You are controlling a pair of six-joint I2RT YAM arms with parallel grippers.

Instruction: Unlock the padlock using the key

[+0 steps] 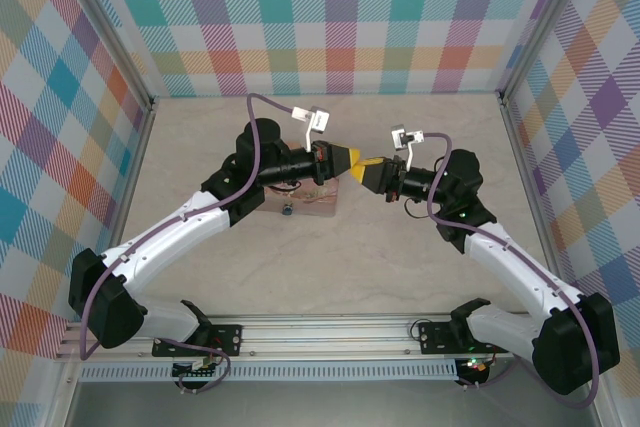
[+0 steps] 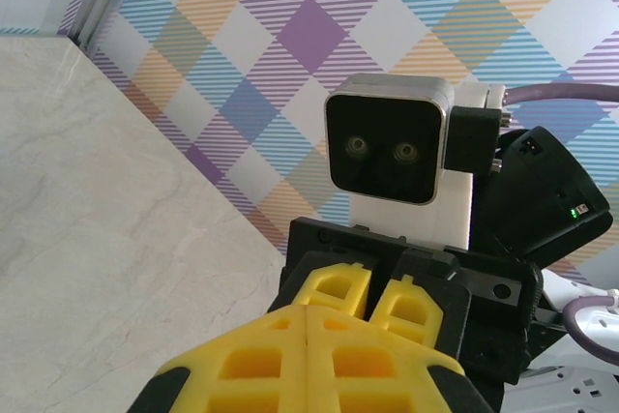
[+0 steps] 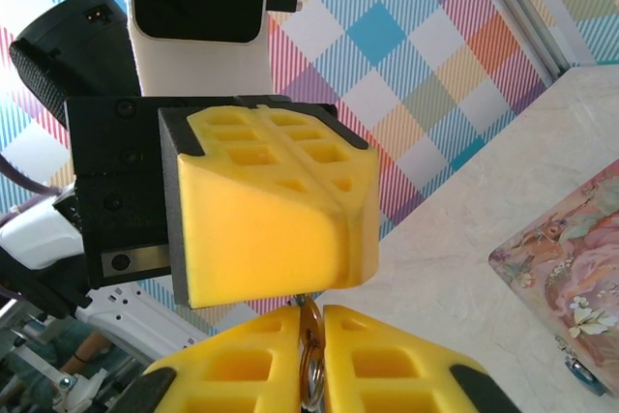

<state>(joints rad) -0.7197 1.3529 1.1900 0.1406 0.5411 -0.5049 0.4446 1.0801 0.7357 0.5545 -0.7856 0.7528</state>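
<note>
**While the padlock (image 3: 581, 375) lies below, we hold the key (image 3: 309, 367) aloft**

Since it likely needs regripping before the keyhole, our right gripper (image 3: 311, 321) pinches it, tip to tip with our left gripper (image 3: 338, 210), also closed; whether that one bites it we cannot tell. Beyond, the padlock sits against the tin (image 3: 571, 258).

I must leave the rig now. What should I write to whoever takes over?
Left gripper: jaws shut, facing the right gripper tip to tip.
Right gripper: jaws shut on the key.
Padlock: at the pink tin's edge, apart from both grippers.
Done: key is in hand. Left: bring it to the padlock, insert, turn.
</note>
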